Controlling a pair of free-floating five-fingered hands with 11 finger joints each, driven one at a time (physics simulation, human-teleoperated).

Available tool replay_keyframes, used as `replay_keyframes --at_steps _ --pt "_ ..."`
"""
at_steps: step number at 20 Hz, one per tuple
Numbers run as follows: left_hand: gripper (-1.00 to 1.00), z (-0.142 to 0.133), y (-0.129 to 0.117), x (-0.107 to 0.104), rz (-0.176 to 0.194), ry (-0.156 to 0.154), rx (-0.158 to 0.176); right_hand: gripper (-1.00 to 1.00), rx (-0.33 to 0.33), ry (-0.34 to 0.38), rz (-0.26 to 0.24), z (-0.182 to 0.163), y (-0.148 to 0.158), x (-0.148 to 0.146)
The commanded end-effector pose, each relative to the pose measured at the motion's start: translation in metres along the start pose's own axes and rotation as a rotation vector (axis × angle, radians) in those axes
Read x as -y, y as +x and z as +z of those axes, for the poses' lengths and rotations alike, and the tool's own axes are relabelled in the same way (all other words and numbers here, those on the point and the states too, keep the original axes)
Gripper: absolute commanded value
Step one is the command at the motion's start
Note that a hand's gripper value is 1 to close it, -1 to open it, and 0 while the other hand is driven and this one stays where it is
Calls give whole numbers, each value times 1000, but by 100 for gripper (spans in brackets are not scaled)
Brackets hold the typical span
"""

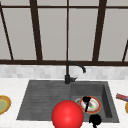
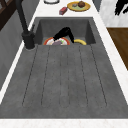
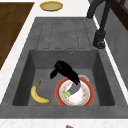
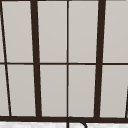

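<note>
Plainly, in the front view the left hand (image 1: pixel 86 101) sits low right of centre, over a red-rimmed plate (image 1: pixel 96 108) in the sink basin (image 1: pixel 106 100). The right hand (image 1: pixel 95 120) hangs at the bottom edge beside a big red ball (image 1: pixel 67 115). Whether either hand is spread or closed I cannot tell. A black faucet (image 1: pixel 67 72) rises mid-frame before a dark-framed window (image 1: pixel 37 30). A yellow plate (image 1: pixel 3 105) lies at far left on the white counter (image 1: pixel 10 87).

From the left side, the left hand (image 2: pixel 65 33) dips into the basin at upper centre, onto a purple vegetable (image 2: pixel 58 42) on the plate (image 2: pixel 48 41), with a banana (image 2: pixel 80 41) just beside it. The right hand (image 2: pixel 122 7) floats at upper right, above the wood floor (image 2: pixel 120 42). The ribbed grey drainboard (image 2: pixel 62 82) takes up the lower frame.

From the right side, the left hand (image 3: pixel 65 71) touches the purple vegetable (image 3: pixel 74 88), which lies on the plate (image 3: pixel 58 93) at lower centre. By my judgement the hand has reached it but not lifted it. The banana (image 3: pixel 37 96) lies at lower left, apart from the plate.

Above, the window (image 4: pixel 67 62) shows pale panes.
</note>
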Motion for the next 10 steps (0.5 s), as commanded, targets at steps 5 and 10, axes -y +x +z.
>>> replay_keyframes --at_steps 5,10 --pt "-100 -5 -70 16 53 -15 -19 0 0 0 0 0 0 0" --pt "-100 0 -108 31 60 -46 6 0 0 0 0 0 0 0"
